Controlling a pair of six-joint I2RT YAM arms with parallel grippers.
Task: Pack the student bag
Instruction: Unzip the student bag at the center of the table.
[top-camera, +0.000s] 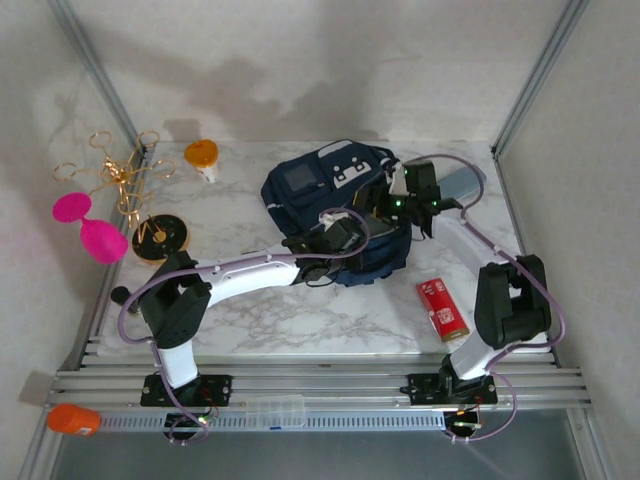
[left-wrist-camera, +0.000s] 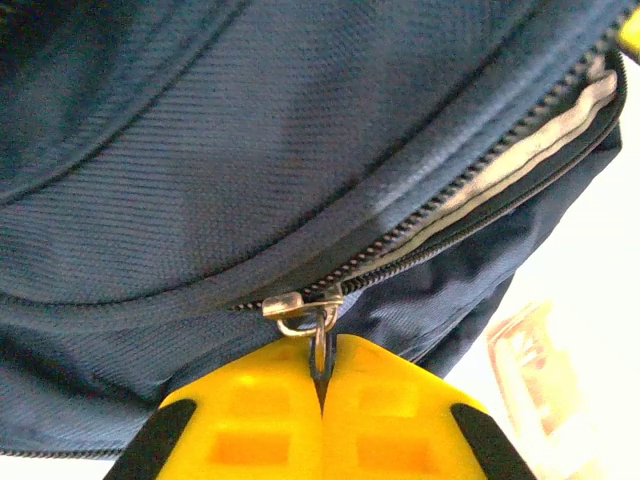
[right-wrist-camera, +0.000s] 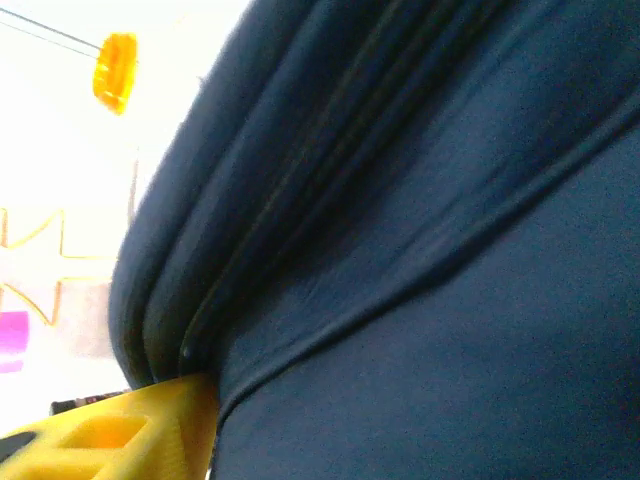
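- Top external: the student bag (top-camera: 320, 195) lies on the marble tabletop (top-camera: 300, 320).
- The left tool (left-wrist-camera: 322, 375), at the bag's near side, is pinched tight on its metal zipper pull (left-wrist-camera: 305, 308).
- The right tool (top-camera: 392, 207) sits against the bag's right side, one yellow finger (right-wrist-camera: 130, 430) touching the fabric; I cannot tell how wide it stands.

A: Where's the large navy-blue fabric backpack (top-camera: 330, 205)?
B: Mid-table, toward far side, lying front up. Grey sq. patch (top-camera: 298, 182) on its left part, white buckle patches (top-camera: 347, 170) farther back.
A: Zip?
B: Metal zip pull (left-wrist-camera: 322, 338) hangs off slider; pale strip runs beside teeth.
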